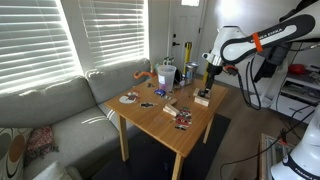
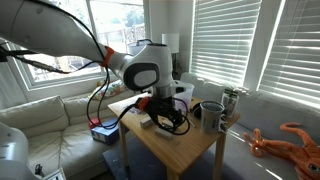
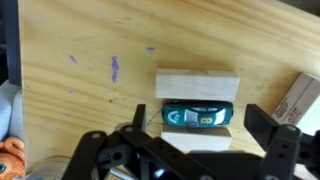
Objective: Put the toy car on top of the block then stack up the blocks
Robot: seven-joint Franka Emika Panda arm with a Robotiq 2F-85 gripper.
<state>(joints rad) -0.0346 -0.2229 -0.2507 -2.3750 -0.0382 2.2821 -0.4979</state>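
In the wrist view a teal toy car (image 3: 197,115) lies lengthwise between two pale wooden blocks, one at its far side (image 3: 198,83) and one at its near side (image 3: 196,140). I cannot tell whether it rests on them or in the gap between them. My gripper (image 3: 200,122) is open just above the car, one finger past each end, touching nothing. In an exterior view the gripper (image 1: 208,84) hangs over the blocks (image 1: 202,98) at the table's far side. Another block (image 1: 170,103) lies near the table's middle. Blocks show beside and below the gripper (image 2: 165,116).
Cups stand on the wooden table (image 1: 150,120). A small dark object (image 1: 182,119) lies near its front. Another wooden block (image 3: 300,95) is beside the blocks. A grey couch (image 1: 60,110) with an orange soft toy on it flanks the table.
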